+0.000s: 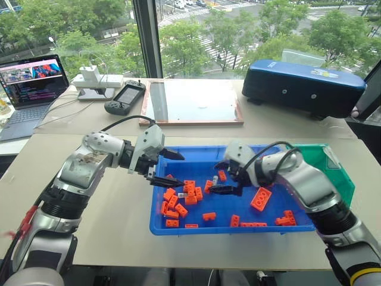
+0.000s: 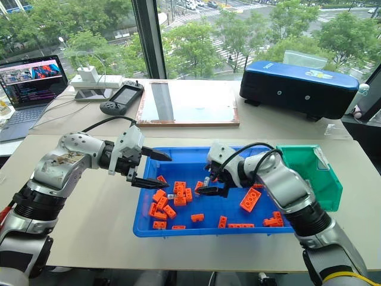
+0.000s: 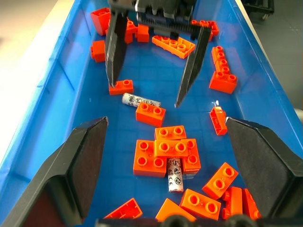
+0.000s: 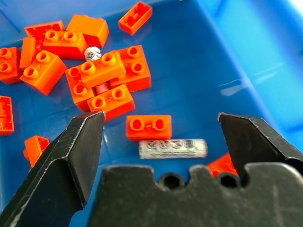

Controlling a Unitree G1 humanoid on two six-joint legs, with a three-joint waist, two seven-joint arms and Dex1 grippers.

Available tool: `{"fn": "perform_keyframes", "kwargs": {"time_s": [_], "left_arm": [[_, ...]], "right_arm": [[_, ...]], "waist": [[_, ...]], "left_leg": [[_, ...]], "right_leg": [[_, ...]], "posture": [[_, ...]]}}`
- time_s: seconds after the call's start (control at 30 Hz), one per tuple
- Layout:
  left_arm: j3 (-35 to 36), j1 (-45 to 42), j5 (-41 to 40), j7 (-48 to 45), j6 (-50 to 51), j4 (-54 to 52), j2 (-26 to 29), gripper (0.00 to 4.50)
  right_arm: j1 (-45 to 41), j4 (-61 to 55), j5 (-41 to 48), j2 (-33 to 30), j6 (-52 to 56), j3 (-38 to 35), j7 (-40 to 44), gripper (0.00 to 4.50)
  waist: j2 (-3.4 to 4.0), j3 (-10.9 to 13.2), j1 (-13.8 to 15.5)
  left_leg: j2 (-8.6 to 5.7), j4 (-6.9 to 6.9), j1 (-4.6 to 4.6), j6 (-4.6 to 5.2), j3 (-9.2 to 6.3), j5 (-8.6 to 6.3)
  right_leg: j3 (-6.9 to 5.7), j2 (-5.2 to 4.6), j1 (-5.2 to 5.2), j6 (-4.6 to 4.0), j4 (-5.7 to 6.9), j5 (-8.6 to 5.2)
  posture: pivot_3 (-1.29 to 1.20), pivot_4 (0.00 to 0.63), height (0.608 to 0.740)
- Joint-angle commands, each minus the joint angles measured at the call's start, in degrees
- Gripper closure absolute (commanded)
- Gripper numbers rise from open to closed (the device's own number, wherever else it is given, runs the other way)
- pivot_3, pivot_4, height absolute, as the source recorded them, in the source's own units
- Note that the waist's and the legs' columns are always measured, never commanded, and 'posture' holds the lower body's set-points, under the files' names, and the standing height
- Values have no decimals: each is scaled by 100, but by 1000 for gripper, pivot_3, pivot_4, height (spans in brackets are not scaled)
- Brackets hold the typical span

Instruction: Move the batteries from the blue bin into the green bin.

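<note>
Two batteries: one (image 3: 141, 100) lying beside an orange brick (image 3: 150, 114), one (image 3: 174, 174) under the brick pile, inside the blue bin (image 1: 196, 156)
Right claw (image 1: 225, 177): wide open, empty, above first battery
Left claw (image 1: 165, 168): wide open, empty
Green bin (image 1: 339, 176): beside blue bin

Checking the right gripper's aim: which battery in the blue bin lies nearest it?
The loose battery lying flat beside a single orange brick, between the open right gripper's fingers; the other battery is wedged among piled bricks.

Beige table (image 1: 113, 220) carries blue bin (image 1: 196, 156), green bin (image 1: 342, 179).

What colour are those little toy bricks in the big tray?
Orange bricks, bright against the blue tray; clearest in the left wrist view.
</note>
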Motion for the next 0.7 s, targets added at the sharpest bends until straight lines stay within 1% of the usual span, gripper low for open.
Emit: {"fn": "perform_keyframes", "kwargs": {"time_s": [0.03,0.13,0.37,0.43,0.47,0.57,0.6,0.7], "left_arm": [[74,-75,-5,12,-64,-128,57,234],[75,-66,1,31,-49,-148,58,234],[73,-69,21,48,-59,-125,53,234],[80,-71,22,42,-56,-123,55,234],[83,-75,22,37,-53,-117,52,234],[77,-78,37,28,-71,-111,36,234],[78,-88,35,25,-70,-107,28,234],[82,-116,18,10,-102,-48,-25,234]], "right_arm": [[-89,146,-136,56,-271,26,-10,39],[-97,477,-385,69,-535,222,6,39],[-74,800,-541,184,-667,303,73,39],[-37,760,-537,185,-643,297,90,547],[-15,713,-525,167,-615,285,111,728],[32,617,-525,134,-595,217,103,1797],[30,583,-526,112,-583,199,114,1988],[-8,347,-451,15,-436,54,145,1988]], "waist": [[0,0,-1],[0,0,-3],[0,0,-7],[0,0,-6],[0,0,-6],[0,0,-6],[0,0,-7],[0,0,-6]], "left_leg": [[0,0,0,0,0,0],[0,0,1,-1,0,0],[0,0,3,-2,0,1],[0,0,3,-2,-1,1],[1,0,3,-2,0,1],[1,0,3,-2,-1,1],[1,0,3,-2,-1,1],[1,0,3,-2,-1,1]], "right_leg": [[0,0,0,0,0,0],[-1,0,-1,0,0,0],[-1,0,-2,0,0,0],[-1,0,-1,0,1,0],[-1,0,-1,0,1,0],[-2,0,-2,0,1,0],[-2,0,-2,0,1,0],[-2,0,-2,0,1,0]], "posture": [[0,150,732],[0,150,732],[0,150,732],[0,150,732],[0,150,732],[0,150,732],[0,150,732],[0,150,732]]}}
